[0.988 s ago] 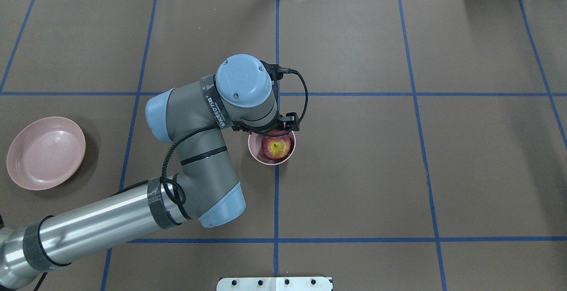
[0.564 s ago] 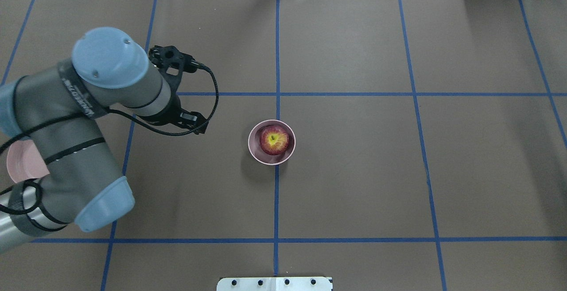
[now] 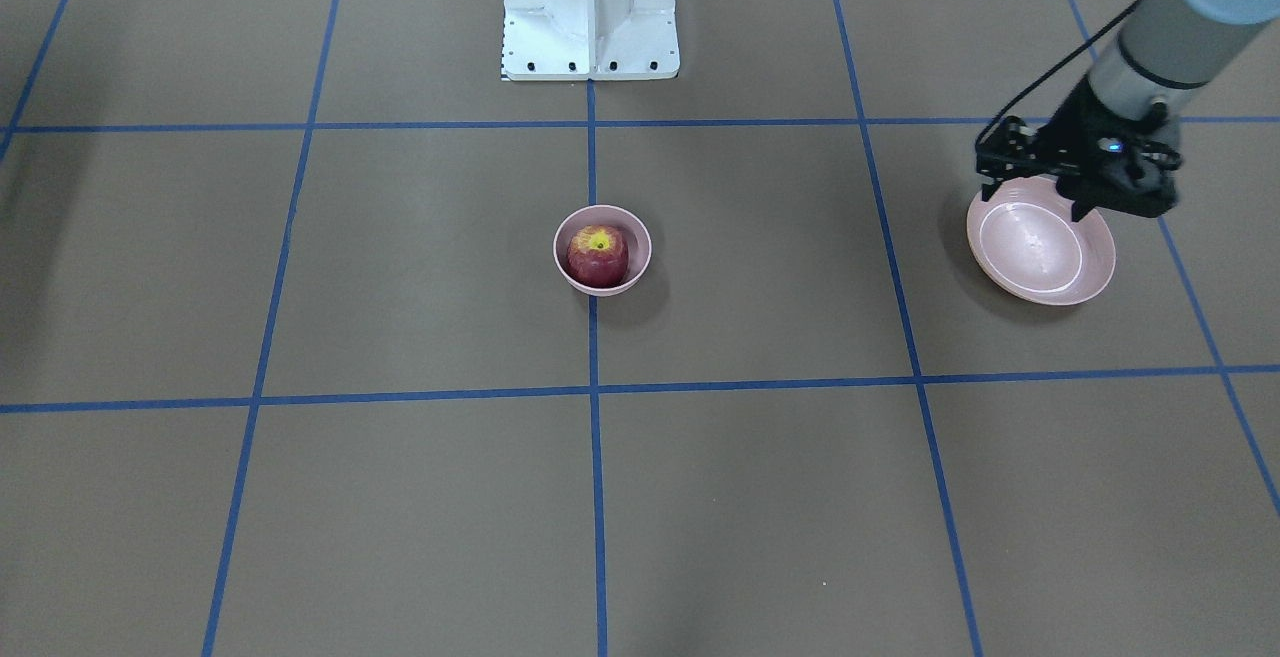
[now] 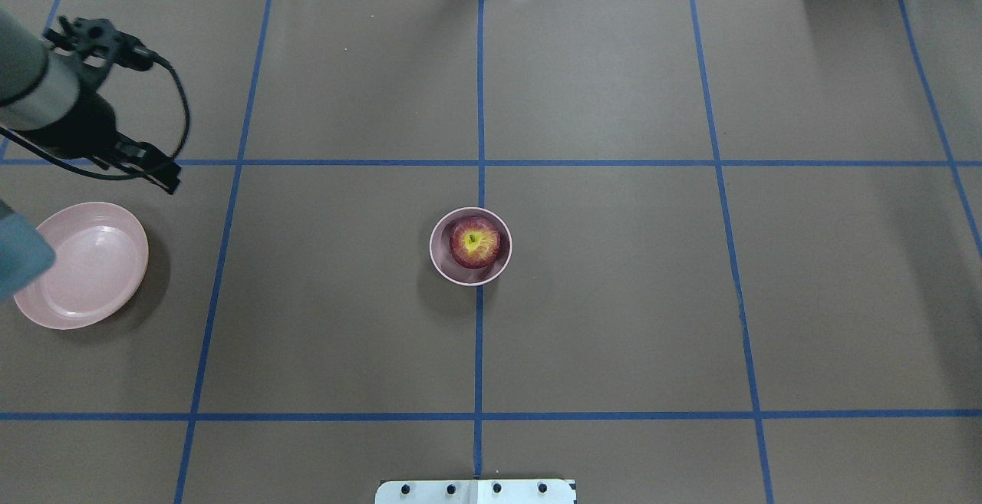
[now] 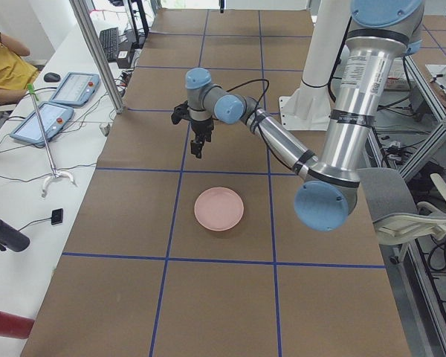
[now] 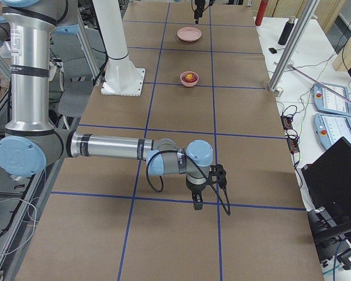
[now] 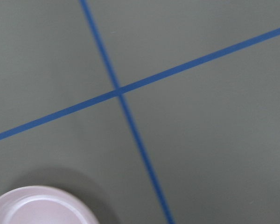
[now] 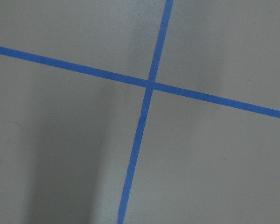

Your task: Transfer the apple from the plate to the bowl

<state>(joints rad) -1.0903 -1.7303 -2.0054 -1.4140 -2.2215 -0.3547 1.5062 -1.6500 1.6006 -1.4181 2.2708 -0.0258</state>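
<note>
The dark red apple [image 4: 475, 243] with its yellow-green stem patch sits in the small deep pink bowl [image 4: 441, 258] at the table's middle; the front view shows the apple [image 3: 598, 257] in the bowl [image 3: 641, 247] too. The wide shallow pink plate [image 4: 84, 266] holds nothing at the left; it also shows in the front view [image 3: 1040, 247] and the left wrist view [image 7: 32, 207]. My left gripper [image 4: 163, 176] hangs open and empty in the air just beyond the plate, far from the bowl. My right gripper [image 6: 197, 202] shows in the left and right side views, empty, and I cannot tell whether it is open or closed.
The white robot base [image 3: 590, 7] stands at the table's near edge. Blue tape lines [image 4: 479, 105] grid the brown table cover. A metal post [image 5: 97, 52] and a side table with tablets [image 5: 52, 119] stand beyond the far edge.
My left arm has swung away from the bowl to the left, ending near the plate. The apple has stayed in the bowl.
</note>
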